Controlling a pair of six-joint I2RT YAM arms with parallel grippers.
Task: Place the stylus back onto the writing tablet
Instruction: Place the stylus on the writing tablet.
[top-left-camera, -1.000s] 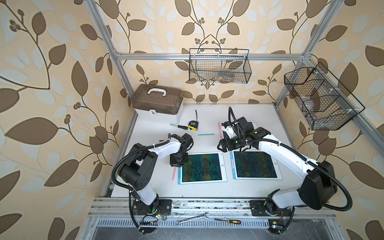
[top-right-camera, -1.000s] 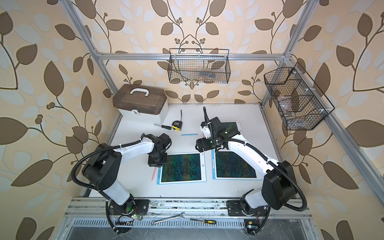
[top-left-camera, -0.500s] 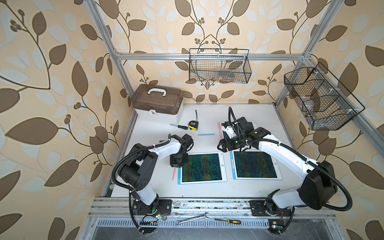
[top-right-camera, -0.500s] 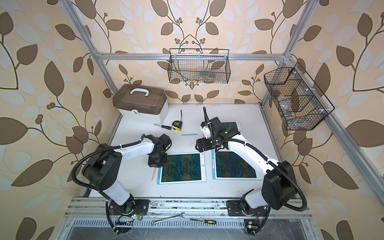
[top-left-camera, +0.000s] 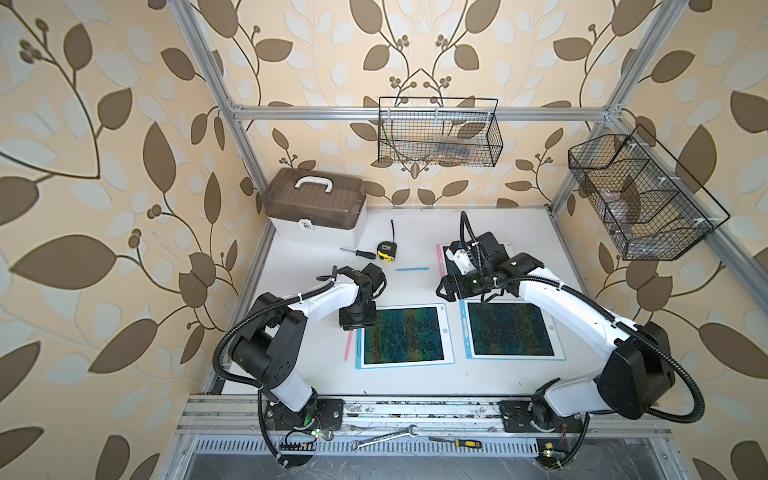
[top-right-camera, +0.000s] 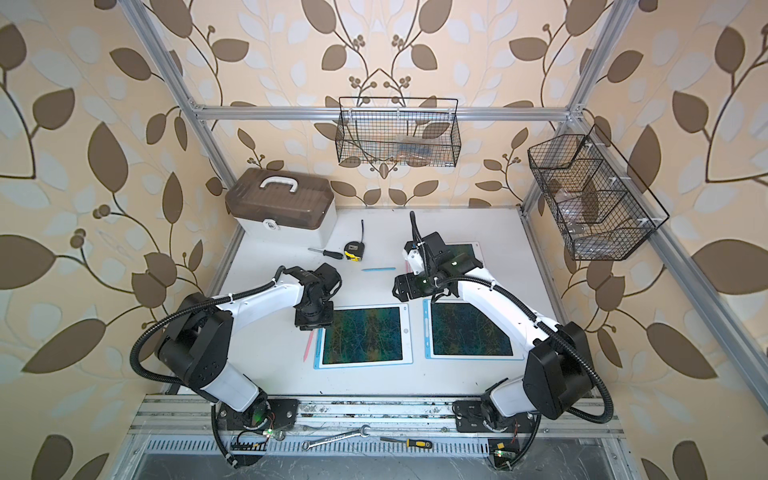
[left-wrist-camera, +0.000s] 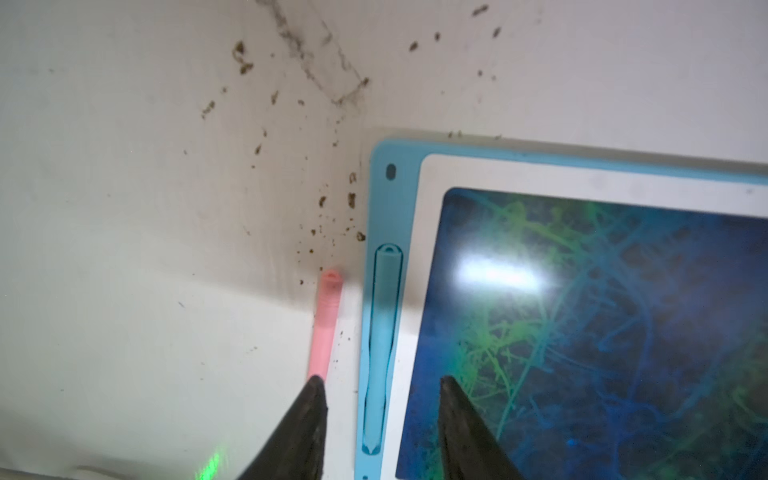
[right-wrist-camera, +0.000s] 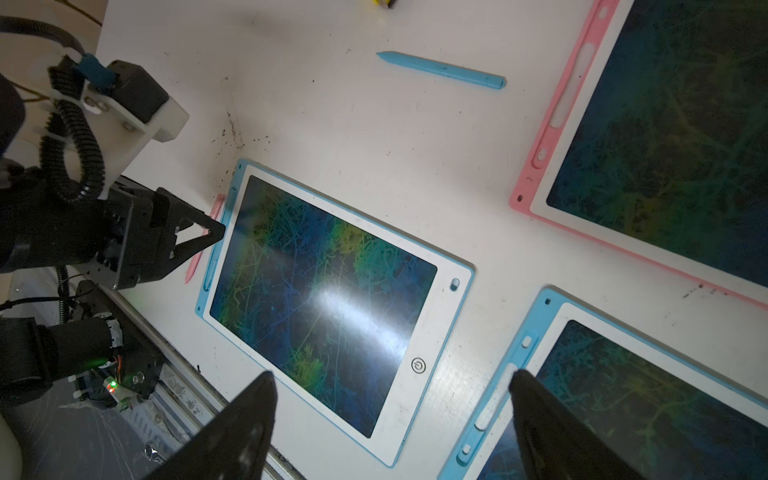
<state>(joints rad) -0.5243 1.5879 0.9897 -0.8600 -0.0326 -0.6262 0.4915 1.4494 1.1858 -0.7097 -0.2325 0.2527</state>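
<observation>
Grip note: slim pink plastic stylus judged light, stiff, slippery.
I would pinch mid-barrel; left gripper stands part-open and empty, right gripper wide and empty.

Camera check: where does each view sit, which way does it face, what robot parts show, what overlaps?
Top views: stereo pair high over the front, looking down toward the back wall; left arm and right arm whole.
Left wrist: looks down past the open left gripper at the pink stylus beside the blue-framed tablet; only fingertips show.
Right wrist: looks past the open right gripper across the table; left gripper also shows.
Shared: both wrist views show that stylus and tablet.
</observation>
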